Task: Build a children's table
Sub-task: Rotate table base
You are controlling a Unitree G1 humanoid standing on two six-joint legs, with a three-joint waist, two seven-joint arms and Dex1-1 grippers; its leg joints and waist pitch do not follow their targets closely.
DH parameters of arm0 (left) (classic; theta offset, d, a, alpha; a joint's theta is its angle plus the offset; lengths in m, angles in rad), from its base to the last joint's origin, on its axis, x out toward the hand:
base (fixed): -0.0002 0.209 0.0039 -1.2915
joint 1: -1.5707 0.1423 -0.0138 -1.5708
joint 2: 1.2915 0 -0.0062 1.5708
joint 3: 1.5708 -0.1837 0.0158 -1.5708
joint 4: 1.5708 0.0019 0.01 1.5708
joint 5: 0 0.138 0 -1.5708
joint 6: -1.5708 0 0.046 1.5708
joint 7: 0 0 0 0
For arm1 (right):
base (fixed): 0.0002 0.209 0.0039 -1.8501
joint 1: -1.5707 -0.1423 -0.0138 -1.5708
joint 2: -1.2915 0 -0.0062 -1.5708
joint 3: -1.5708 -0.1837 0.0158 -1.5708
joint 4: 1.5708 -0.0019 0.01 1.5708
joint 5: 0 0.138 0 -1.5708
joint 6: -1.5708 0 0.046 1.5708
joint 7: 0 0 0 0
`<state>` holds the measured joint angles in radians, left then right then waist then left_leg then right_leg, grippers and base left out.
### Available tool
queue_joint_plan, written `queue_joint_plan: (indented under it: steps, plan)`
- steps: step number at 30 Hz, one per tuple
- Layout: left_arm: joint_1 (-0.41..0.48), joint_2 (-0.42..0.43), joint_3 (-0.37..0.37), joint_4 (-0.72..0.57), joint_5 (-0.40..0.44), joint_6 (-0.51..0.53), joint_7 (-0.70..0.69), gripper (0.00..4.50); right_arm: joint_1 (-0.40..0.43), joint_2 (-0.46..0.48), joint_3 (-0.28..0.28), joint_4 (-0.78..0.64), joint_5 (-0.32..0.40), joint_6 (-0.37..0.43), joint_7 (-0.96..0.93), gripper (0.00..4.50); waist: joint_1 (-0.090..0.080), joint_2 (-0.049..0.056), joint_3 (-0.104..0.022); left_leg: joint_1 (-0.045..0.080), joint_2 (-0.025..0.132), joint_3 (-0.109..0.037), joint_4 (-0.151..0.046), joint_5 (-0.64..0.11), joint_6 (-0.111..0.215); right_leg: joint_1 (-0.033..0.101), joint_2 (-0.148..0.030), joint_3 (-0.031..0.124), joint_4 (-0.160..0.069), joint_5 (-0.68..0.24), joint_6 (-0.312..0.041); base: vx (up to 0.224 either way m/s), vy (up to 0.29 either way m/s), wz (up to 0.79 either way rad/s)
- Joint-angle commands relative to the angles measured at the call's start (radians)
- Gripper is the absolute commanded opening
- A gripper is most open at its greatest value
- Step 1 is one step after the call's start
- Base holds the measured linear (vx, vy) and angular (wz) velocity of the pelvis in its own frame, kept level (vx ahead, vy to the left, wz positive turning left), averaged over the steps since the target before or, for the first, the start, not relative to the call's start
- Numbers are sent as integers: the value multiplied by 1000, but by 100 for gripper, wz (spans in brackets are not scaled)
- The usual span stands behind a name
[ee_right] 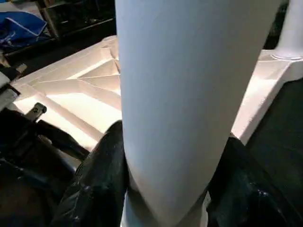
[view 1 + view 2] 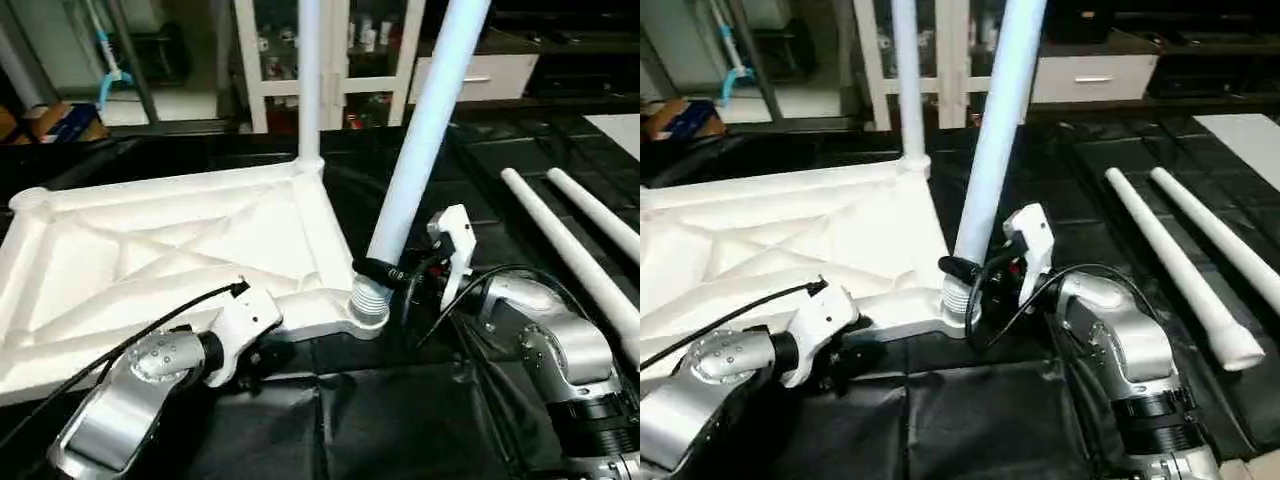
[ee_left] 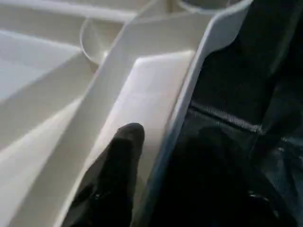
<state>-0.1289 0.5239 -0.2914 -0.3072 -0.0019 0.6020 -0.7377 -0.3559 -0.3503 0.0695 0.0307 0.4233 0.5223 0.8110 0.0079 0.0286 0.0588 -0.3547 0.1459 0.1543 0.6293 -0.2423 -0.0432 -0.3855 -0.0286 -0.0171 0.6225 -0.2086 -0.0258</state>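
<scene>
Left gripper, at 7 o'clock, straddles the near rim of the upturned tabletop, jaws parted. At 4 o'clock the right gripper clasps a tilted leg over the corner socket. Step in hand: seating it. Next: straighten, then twist

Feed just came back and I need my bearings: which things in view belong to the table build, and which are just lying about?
Job:
- table top, underside up
- fitted leg
- leg in right gripper, at the near corner socket
- two loose legs
- left gripper

Lying about:
- glass-door cabinet
- drawer unit
</scene>
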Motion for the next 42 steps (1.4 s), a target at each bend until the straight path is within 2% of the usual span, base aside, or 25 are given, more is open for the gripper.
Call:
queue_joint_plan:
  steps: [1, 2, 4, 5, 6, 7, 13, 18, 21, 23, 27, 29, 31, 34, 37, 42]
  plan:
    - [-34, -7, -5, 22, 12, -67, 2, 254, -2, -4, -17, -21, 6, -7, 4, 186, 3, -1, -57, 2, 76, -25, -80, -73, 68, 43, -104, 50, -77, -106, -255, 0, 0, 0]
    - [-42, -11, -7, 33, 13, -80, 1, 263, -2, -5, -16, -20, 6, -7, 4, 186, 5, 0, -56, 5, 76, -24, -80, -74, 64, 42, -103, 51, -76, -104, -256, 0, 0, 0]
    - [-60, -15, -16, 56, 5, -79, -20, 263, -2, -9, -11, -20, 8, -10, 4, 186, 6, -1, -56, 1, 77, -25, -82, -67, 58, 46, -103, 50, -73, -96, -253, 0, 0, 0]
    - [-68, -6, -30, 67, 11, -78, -35, 263, -2, -10, -8, -21, 9, -11, 4, 186, 6, 2, -57, 1, 76, -26, -82, -59, 55, 46, -103, 49, -70, -86, -250, 0, 0, 0]
    - [-76, 6, -44, 79, 16, -75, -49, 263, -2, -10, -6, -22, 9, -11, 5, 186, 5, 0, -58, 1, 75, -26, -81, -55, 56, 46, -103, 49, -70, -78, -247, 0, 0, 0]
    - [-80, 12, -50, 87, 18, -74, -57, 263, -3, -10, -4, -24, 8, -11, 7, 186, 5, 4, -59, 1, 74, -26, -80, -53, 56, 46, -104, 49, -69, -74, -247, 0, 0, 0]
    - [-111, 15, -77, 195, 12, -139, -110, 263, -2, -9, -3, -27, 1, -14, 9, 186, 0, 4, -59, 1, 74, -25, -80, -64, 52, 48, -104, 50, -71, -76, -254, 0, 0, 0]
    - [-138, 22, -100, 275, 36, -179, -119, 263, -2, -13, 1, -28, -4, -18, 10, 186, 0, 4, -61, 1, 74, -25, -79, -44, 56, 50, -103, 49, -66, -33, -263, 0, 0, 0]
    - [-151, 18, -97, 309, 41, -193, -110, 263, -2, -13, 2, -28, -5, -19, 10, 186, 0, 5, -60, 0, 74, -25, -79, -55, 55, 52, -105, 50, -68, -48, -263, 0, 0, 0]
    - [-157, 11, -89, 323, 39, -200, -105, 227, 1, -15, 2, -31, -6, -21, 10, 186, 0, 5, -58, 2, 76, -25, -81, -75, 45, 50, -106, 50, -70, -85, -261, 0, 0, 0]
    - [-165, -3, -76, 342, 28, -206, -103, 214, 5, -17, 6, -36, -9, -22, 12, 186, 0, 5, -58, 3, 76, -25, -81, -91, 36, 48, -106, 51, -74, -123, -253, 0, 0, 0]
    - [-169, -10, -73, 357, 22, -211, -105, 180, 7, -19, 9, -37, -11, -24, 13, 186, 1, 4, -58, 3, 76, -25, -82, -89, 35, 49, -106, 51, -73, -118, -252, 0, 0, 0]
    - [-167, -11, -76, 356, 17, -205, -114, 175, 7, -20, 9, -36, -11, -24, 13, 186, 1, 4, -57, 2, 77, -26, -83, -95, 34, 49, -106, 51, -73, -129, -250, 0, 0, 0]
    - [-158, -9, -83, 343, 10, -196, -132, 141, 5, -22, 8, -35, -11, -26, 13, 186, -1, 2, -55, 2, 76, -25, -84, -109, 33, 47, -107, 51, -77, -159, -244, 0, 0, 0]
    - [-154, -9, -85, 337, 8, -194, -139, 132, 4, -22, 8, -34, -12, -27, 13, 186, 0, 3, -57, 2, 76, -25, -83, -100, 34, 46, -107, 52, -77, -156, -242, 0, 0, 0]
    - [-136, -2, -90, 309, 7, -171, -141, 88, 4, -17, 19, -25, -30, -46, 3, 186, 0, 4, -59, 1, 77, -25, -82, -71, 44, 47, -106, 49, -71, -102, -252, 0, 0, 0]
